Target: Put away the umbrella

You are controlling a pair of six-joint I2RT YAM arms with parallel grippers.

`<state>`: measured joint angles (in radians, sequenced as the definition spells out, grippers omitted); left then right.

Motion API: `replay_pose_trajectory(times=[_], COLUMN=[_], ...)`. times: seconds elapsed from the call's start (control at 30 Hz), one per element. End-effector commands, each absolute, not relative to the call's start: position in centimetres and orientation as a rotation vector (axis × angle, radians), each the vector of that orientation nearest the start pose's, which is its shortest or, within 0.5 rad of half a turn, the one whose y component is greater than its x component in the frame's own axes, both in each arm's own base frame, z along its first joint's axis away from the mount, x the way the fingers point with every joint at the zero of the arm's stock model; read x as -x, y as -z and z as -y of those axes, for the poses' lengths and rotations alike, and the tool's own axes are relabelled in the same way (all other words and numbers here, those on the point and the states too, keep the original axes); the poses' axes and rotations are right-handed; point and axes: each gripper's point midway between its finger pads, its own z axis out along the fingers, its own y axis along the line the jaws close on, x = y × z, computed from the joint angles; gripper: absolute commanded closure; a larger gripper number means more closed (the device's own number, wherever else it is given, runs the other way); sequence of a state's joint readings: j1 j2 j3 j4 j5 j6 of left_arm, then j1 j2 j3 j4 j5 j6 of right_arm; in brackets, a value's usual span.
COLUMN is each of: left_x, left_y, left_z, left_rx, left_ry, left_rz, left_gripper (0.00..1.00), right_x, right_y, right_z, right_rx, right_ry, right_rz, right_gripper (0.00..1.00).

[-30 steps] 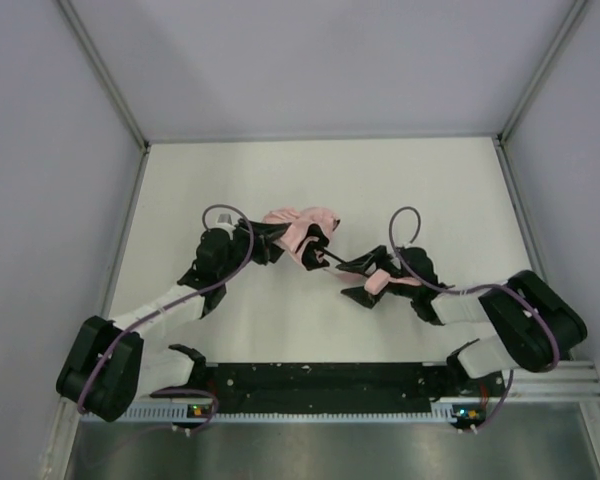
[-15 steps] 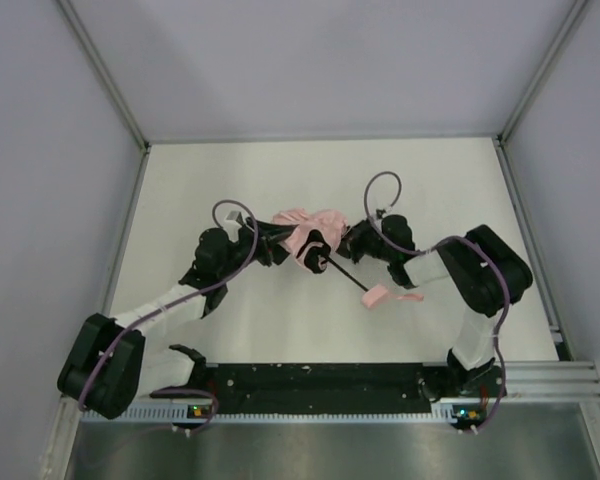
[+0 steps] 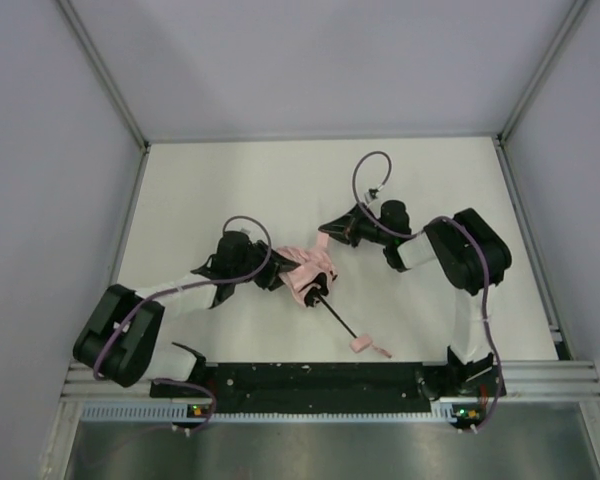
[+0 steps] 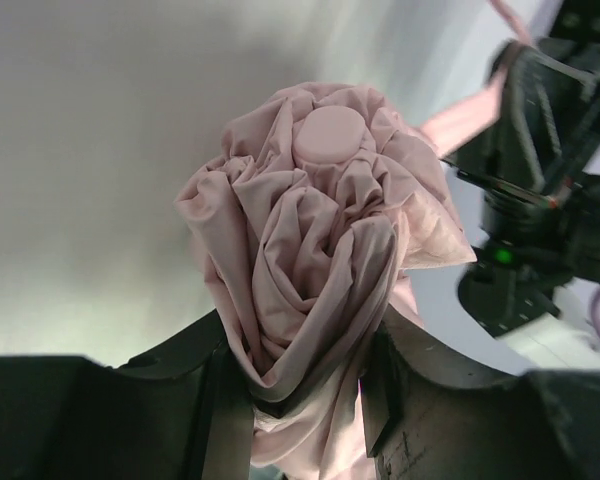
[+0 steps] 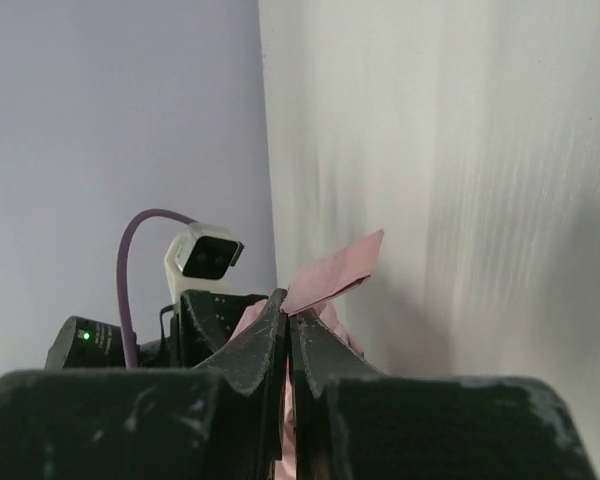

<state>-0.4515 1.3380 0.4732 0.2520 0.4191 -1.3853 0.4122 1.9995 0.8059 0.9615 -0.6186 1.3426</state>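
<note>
- Inside the left tool point(image 4: 300, 400): umbrella point(image 4: 320, 230), its bunched canopy clamped between half-spread jaws, likely to steady it.
- Shaft point(image 3: 336, 316) and handle point(image 3: 362, 343) trail away from that tool, over the tabletop point(image 3: 230, 180).
- Right tool point(image 5: 287, 318) is pressed together, pinching a pink tab point(image 5: 335, 270), seemingly to wrap the canopy.

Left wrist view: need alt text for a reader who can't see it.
A bunched pale pink umbrella, its round cap toward the camera, is clamped between the left fingers at the bottom of the frame. At upper right, the black right arm meets a strip of the pink fabric.
</note>
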Motion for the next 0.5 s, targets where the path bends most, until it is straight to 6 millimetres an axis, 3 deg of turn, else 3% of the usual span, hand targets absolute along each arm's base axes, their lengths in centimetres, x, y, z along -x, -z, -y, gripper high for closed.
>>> replay_pose_trajectory(times=[0.0,0.27,0.47], left_x=[-27.3,-27.0,-24.3], left_y=[-7.0,-2.6,1.0], left_z=[23.5,21.0,19.1], left_rx=[0.779,0.809,1.025], left_ry=[1.145,0.792,0.54], left_rz=[-2.409,-2.499,-2.613], left_gripper=[1.0,1.0,1.0], right_x=[-38.8,-39.3,-38.8], right_y=[-10.9,-8.8,-5.6], right_z=[-30.4,-29.9,-29.1], right_rx=[-0.354,-0.292,-0.163], right_ry=[-1.675,-1.531,-1.334], right_rz=[-1.932,-1.978,-2.172], right_gripper=[1.0,1.0,0.95])
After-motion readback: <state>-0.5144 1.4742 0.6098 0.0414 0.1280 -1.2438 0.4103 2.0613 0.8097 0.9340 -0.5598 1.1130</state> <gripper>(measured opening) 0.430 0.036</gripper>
